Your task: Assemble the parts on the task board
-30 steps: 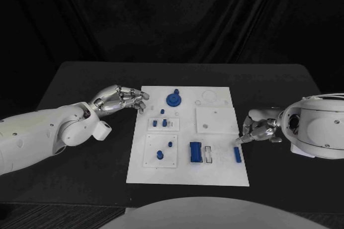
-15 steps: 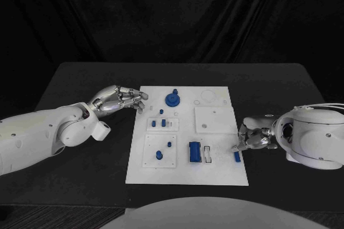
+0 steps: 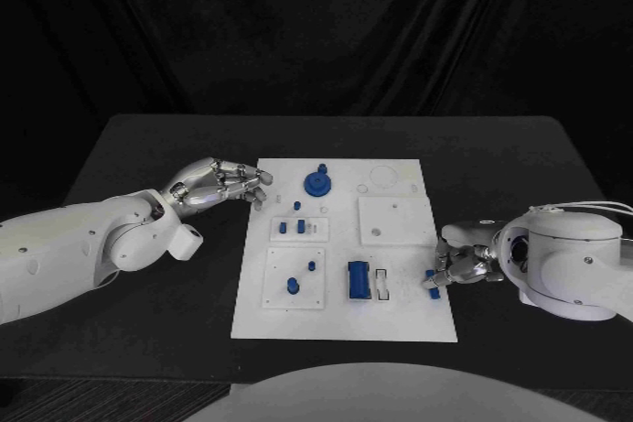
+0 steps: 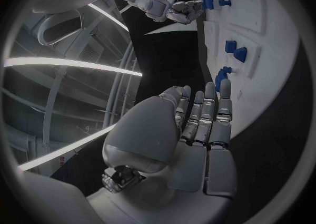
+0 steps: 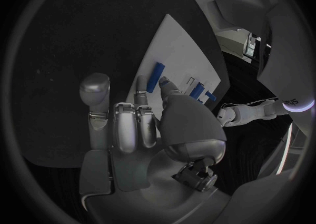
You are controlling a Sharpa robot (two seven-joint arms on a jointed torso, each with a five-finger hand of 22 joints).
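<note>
Lying at the task board's [image 3: 396, 326] right edge, the small blue bar [image 3: 435, 286] ran lengthwise away from the robot, fingertips of the right robot hand [image 3: 465, 262] touching it, apparently not yet gripping; the left robot hand [image 3: 215, 183] hovered empty, far off.

Matt board, glossy arms

The task board [image 3: 396, 303] looks like smooth matt white plastic, its blue parts [image 3: 358, 280] smooth plastic; around the board, the table [image 3: 158, 147] is matt black. Both hands, left hand [image 3: 211, 184] and right hand [image 3: 465, 257], gleam like polished metal; the arm shells [image 3: 567, 257] are glossy white plastic.
</note>
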